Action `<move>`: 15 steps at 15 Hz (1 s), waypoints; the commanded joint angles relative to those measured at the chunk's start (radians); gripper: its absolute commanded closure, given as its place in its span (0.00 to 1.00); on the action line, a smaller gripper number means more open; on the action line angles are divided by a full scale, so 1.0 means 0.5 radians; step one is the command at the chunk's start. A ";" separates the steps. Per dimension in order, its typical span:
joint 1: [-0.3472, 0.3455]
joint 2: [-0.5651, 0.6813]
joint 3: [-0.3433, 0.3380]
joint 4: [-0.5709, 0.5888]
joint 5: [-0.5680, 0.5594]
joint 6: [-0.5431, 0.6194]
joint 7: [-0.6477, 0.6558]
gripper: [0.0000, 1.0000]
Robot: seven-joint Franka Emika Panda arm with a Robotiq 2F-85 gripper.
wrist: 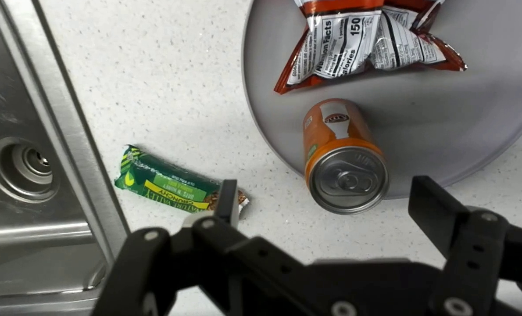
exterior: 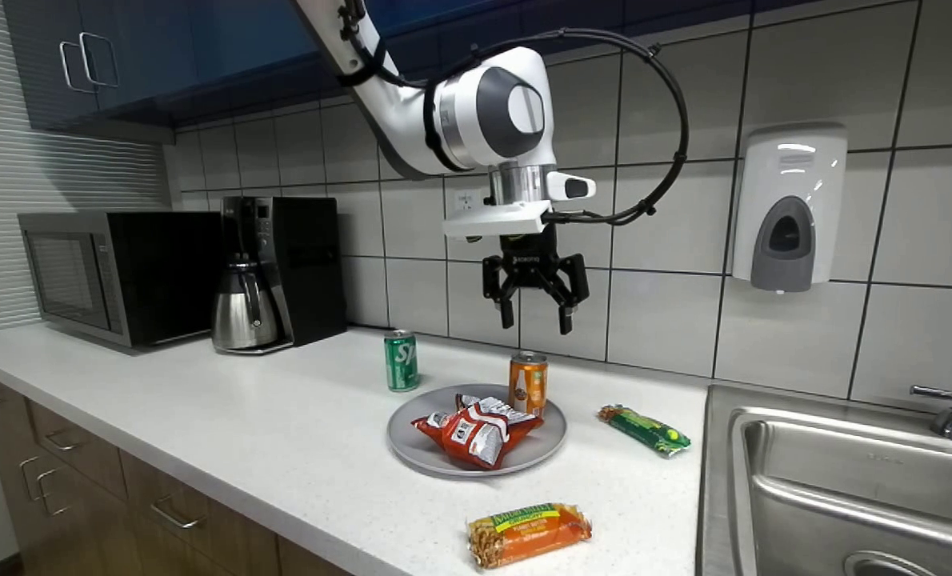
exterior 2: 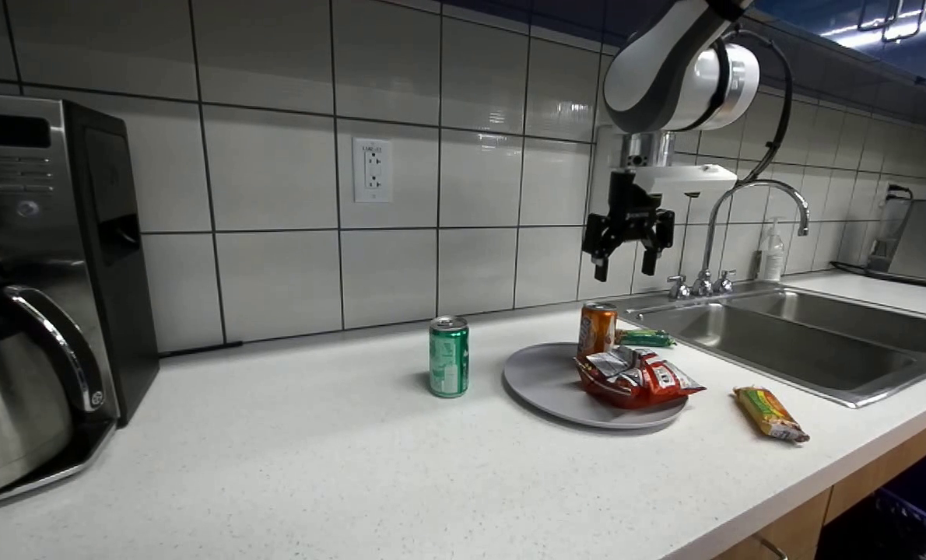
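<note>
Orange can beneath spread claw

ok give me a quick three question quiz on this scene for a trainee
1. True or false: the gripper holds nothing.
2. Which thing shares the plate with the red snack bag? a) green can b) orange can c) coffee pot
3. Fill in: the green-wrapped bar lies on the counter between the plate and the ____.

Key:
1. True; its jaws stand open with nothing between them.
2. b
3. sink
</note>
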 commanded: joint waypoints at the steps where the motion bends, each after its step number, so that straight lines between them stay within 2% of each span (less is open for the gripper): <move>1: -0.047 0.096 0.048 0.126 0.077 -0.044 -0.129 0.00; 15: -0.045 0.344 0.080 0.331 0.079 -0.096 -0.249 0.00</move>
